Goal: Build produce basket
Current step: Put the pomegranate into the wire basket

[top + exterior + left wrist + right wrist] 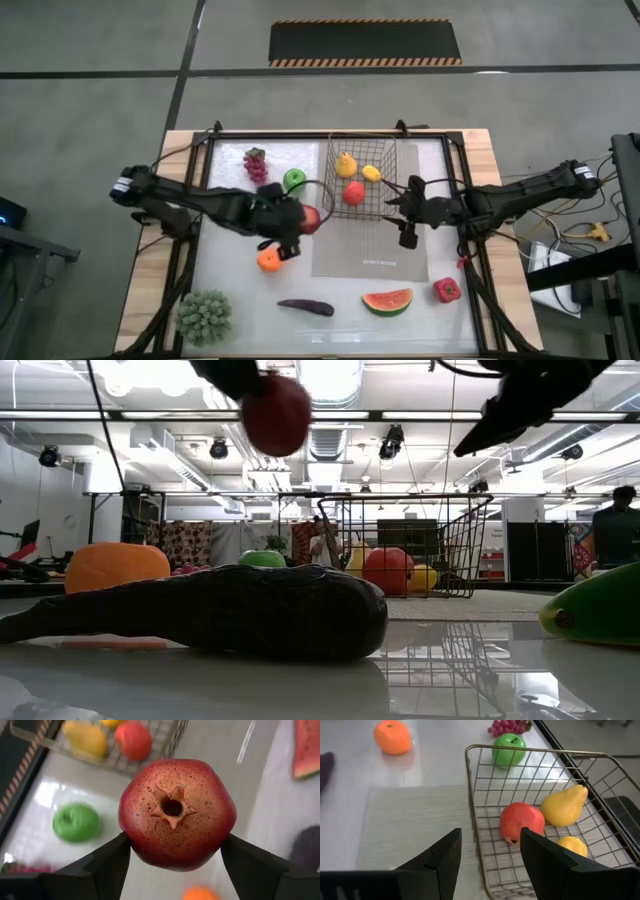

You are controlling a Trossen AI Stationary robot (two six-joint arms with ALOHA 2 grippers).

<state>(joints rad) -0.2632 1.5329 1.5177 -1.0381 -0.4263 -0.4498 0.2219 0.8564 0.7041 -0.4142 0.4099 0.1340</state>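
My left gripper (302,224) is shut on a red speckled fruit with a star-shaped crown (176,814), held high above the table (277,412) just left of the grey mat. The black wire basket (384,150) stands at the far middle on its flat bottom. It holds a yellow pear (565,805), a small yellow fruit (572,847) and a red fruit (521,821). My right gripper (490,855) is open and empty. It hovers over the basket's near right corner (403,215), above the rim. My left gripper pinches the red fruit by two opposite sides (131,837) between its two fingers (107,862). The crown end (172,807) faces back toward the wrist. The fruit is lifted clear of the table, well above the other produce.
Loose on the table are a green apple (294,181), purple grapes (256,163), an orange (269,260), a dark eggplant (305,307), a watermelon slice (387,300) and a red pepper (447,290). A green bushy ball (205,317) sits at the near left corner. The grey mat (370,255) lies before the basket.
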